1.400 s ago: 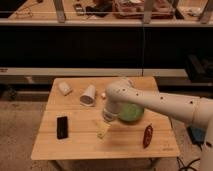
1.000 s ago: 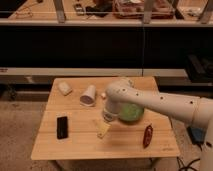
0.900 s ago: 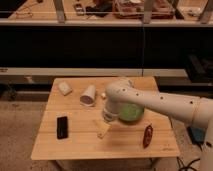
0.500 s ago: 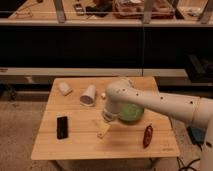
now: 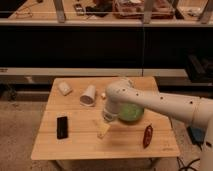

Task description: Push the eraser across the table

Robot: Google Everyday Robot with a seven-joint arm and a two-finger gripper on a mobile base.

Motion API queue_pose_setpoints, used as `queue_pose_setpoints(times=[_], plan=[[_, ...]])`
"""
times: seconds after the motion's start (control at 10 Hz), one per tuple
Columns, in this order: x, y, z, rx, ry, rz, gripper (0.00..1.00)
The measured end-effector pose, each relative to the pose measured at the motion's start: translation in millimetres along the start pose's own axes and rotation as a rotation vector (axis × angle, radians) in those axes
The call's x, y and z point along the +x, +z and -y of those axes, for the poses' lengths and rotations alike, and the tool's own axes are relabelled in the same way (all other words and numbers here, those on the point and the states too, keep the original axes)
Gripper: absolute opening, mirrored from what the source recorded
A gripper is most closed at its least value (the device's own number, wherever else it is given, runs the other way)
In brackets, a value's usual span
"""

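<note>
The desk [image 5: 75, 145], a square top of light wooden planks, carried several things in the camera view. The white arm [image 5: 165, 102] reached over it from the right side of the picture and bent down at its wrist. The end effector [image 5: 108, 119] hung low over the middle of the desk; if it was wide or narrow I cannot tell, and it held nothing that could be seen. Just behind it and to its right stood a green bowl [image 5: 132, 112], partly hidden by the wrist. A white cup [image 5: 88, 95] lay on its side behind it and a little to the left. The eraser [image 5: 62, 126], a flat black block, lay well apart from the end effector, to its left in the view and slightly nearer to the camera, close to the left edge of the desk. Its long axis ran almost from front to back, so one long side faced the end effector. A dark red oblong object [image 5: 148, 136] lay to the right and in front, and a pale yellow piece [image 5: 103, 130] was part of the end effector. I judge the next move needs travel leftward before any push begins.
</note>
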Motion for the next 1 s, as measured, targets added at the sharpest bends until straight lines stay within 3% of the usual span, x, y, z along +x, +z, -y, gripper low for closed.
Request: queue_pose_setpoints(times=[0.5, 0.7, 0.8, 1.0], plan=[[0, 0, 0, 0.000, 0.000, 0.000, 0.80], [1, -3, -3, -0.016, -0.010, 0.000, 0.80], [7, -7, -7, -0.039, -0.033, -0.004, 0.79], [67, -35, -16, -0.170, -0.228, -0.076, 0.61]])
